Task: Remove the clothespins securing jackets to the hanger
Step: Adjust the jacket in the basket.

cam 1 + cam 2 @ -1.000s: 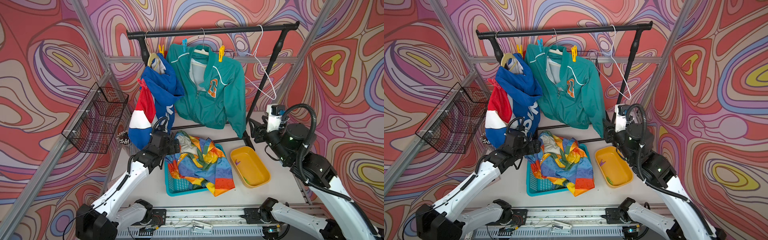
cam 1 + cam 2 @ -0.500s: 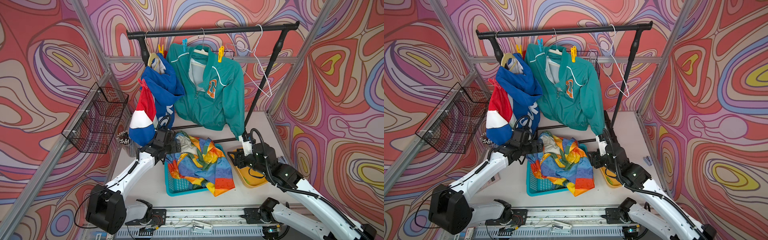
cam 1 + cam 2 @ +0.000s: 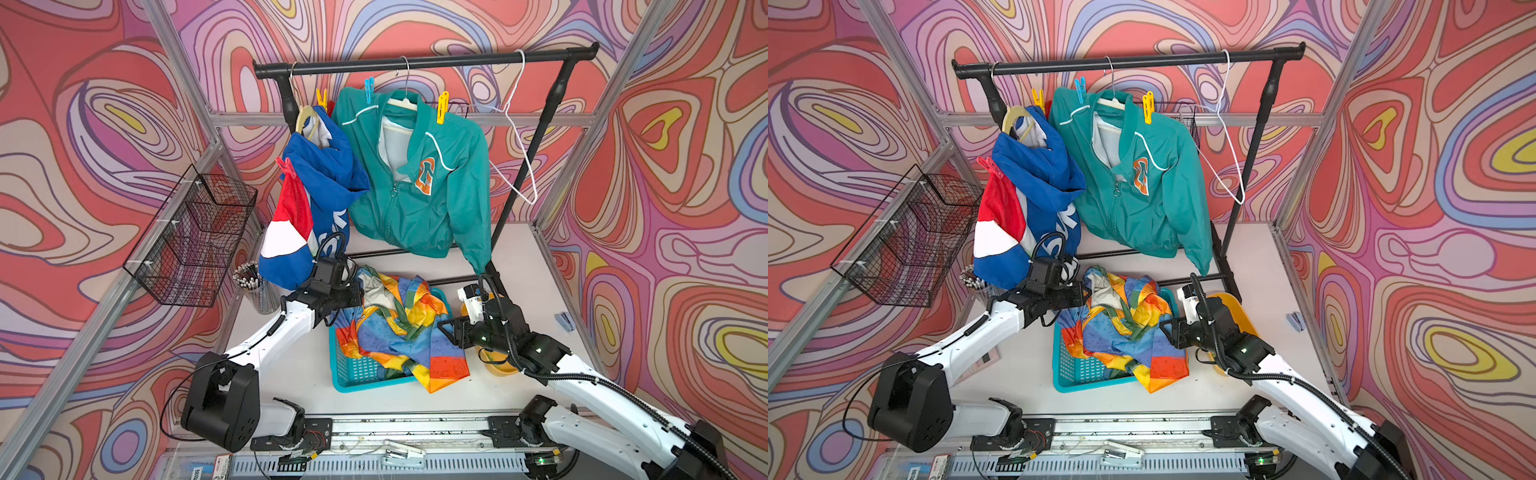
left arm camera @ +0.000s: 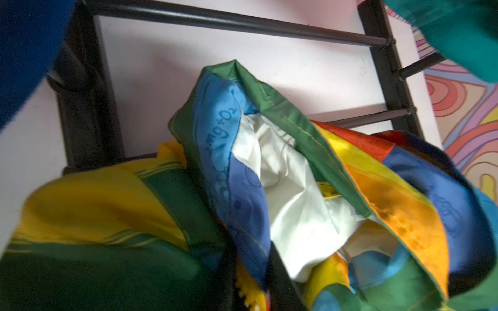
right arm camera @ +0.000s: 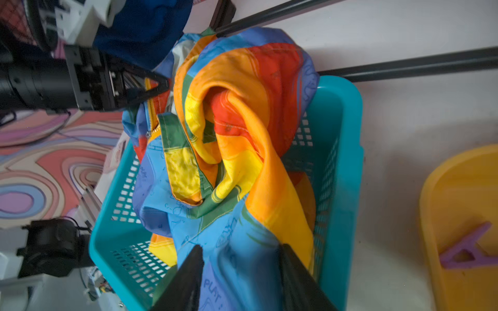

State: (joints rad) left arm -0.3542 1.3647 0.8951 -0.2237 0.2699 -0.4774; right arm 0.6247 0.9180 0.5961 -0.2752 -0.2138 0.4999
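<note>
At the left tool, the jaws are pressed together on the zip edge of the rainbow jacket, just under the hem of the blue jacket. Opposite it, the right tool has its jaws apart, straddling a blue fold of the same garment; whether they already press it I cannot tell. That jacket lies heaped in the teal basket on the bench, spilling over the rim, with no pin visible on it. A purple clothespin lies in the yellow tray beside the basket. Up on the rail, a blue pin and a yellow pin clip the teal jacket; another yellow pin and a red pin sit on the blue jacket.

Likely trouble: both tools tugging one slippery garment could drag or tip the light basket. Rising, the left tool could also snag the blue hem and pull that jacket askew on its pins.
</note>
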